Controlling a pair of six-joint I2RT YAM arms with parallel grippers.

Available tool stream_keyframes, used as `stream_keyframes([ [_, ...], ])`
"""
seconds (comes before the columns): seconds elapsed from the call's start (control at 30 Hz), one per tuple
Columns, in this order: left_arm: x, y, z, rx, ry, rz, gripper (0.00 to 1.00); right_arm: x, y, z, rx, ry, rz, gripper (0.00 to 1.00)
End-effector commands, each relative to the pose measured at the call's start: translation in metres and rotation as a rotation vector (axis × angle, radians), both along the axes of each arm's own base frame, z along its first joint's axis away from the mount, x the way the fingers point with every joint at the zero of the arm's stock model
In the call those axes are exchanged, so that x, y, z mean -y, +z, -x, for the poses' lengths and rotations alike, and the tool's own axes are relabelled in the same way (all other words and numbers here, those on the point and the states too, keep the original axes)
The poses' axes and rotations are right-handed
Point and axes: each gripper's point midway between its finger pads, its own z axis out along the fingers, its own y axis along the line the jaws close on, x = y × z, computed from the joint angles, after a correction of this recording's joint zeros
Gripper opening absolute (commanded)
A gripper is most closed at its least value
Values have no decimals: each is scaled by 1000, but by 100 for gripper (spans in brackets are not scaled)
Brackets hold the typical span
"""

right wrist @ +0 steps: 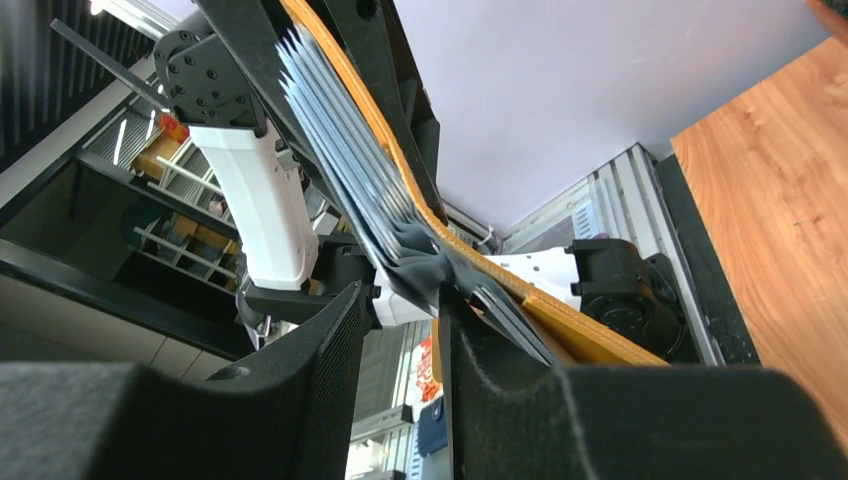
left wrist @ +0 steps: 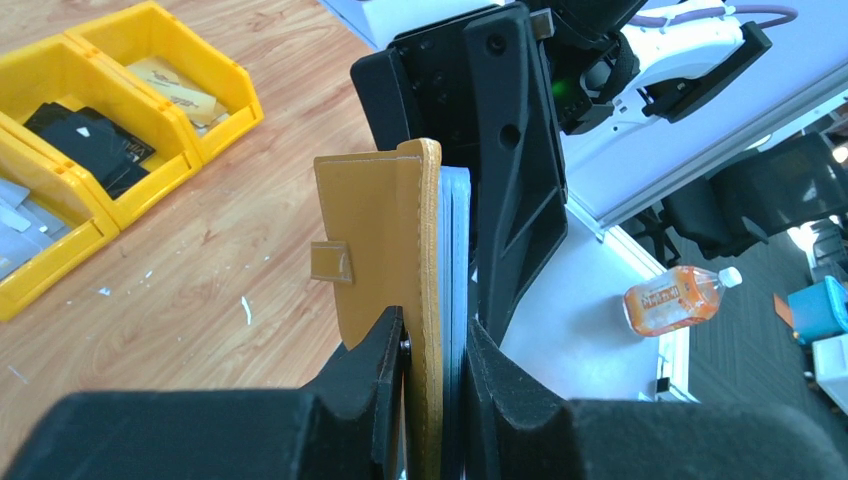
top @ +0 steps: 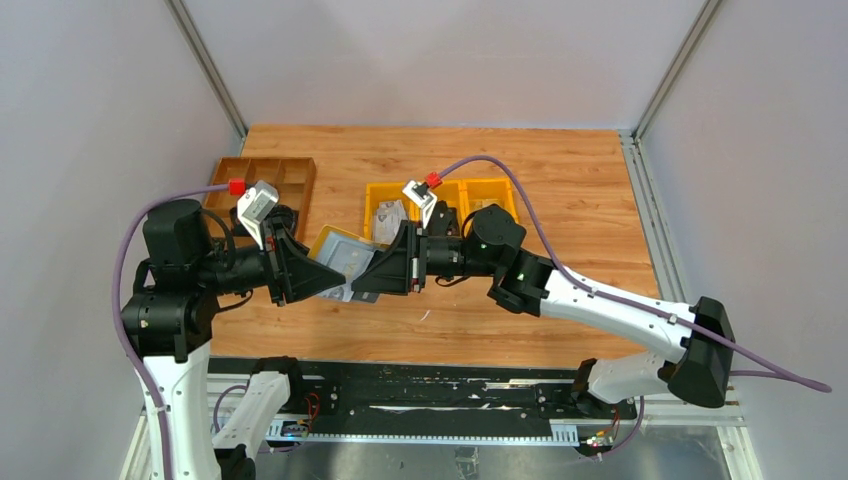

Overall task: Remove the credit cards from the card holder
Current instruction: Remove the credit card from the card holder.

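Holding the card holder [left wrist: 375,230] aloft over the middle of the bench [top: 580,200], I have my left end effector [left wrist: 428,345] clenched on its edge. The credit cards [right wrist: 335,130] sit inside; my right end effector [right wrist: 400,300] straddles the lining, and I cannot tell whether it grips. Extraction step, I judge: next, pinch one card edge and draw it straight out

Bright, even overhead light with soft shadows; both wrist views blur in the nearest foreground.

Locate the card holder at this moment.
Top view, left of centre: the card holder is clamped in the left tool, facing the right tool, nearer than the yellow bins.
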Motion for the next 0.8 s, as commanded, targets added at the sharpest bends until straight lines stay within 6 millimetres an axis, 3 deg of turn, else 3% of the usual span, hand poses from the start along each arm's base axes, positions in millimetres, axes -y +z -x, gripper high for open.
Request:
stream_keyframes([
  [0.0, 8, 15, 32, -106, -97, 83, 17, 9, 29, -26, 30, -155, -120, 35],
  [0.2, 9, 16, 36, -110, -102, 89, 19, 3, 41, -28, 0, -141, -184, 24],
  [0.43, 9, 15, 35, -118, -107, 92, 36, 7, 38, -21, -7, -109, -198, 0],
  [0.77, 10, 22, 36, -128, -146, 113, 38, 13, 22, -12, 30, -81, -153, 0],
])
